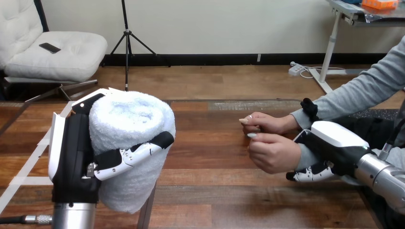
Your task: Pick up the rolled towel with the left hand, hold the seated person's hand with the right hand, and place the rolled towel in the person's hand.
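Note:
A white rolled towel (130,125) stands upright, lifted off the wooden table (224,191) at the view's left. My left hand (71,152) is shut on it, with the thumb across its front and the fingers behind it. At the right, the person's nearer hand (271,152) is loosely closed, palm down, above the table. My right hand (335,143) is curled round that hand's wrist, shell on top and fingers (310,173) underneath the grey sleeve. The person's farther hand (265,123) rests just behind the nearer one. Roughly a hand's width of open table separates the towel from the person's hands.
White tape lines (28,164) run along the table's left part. A seam between two tabletops (148,210) passes under the towel. A pale strip (253,105) lies along the table's far edge.

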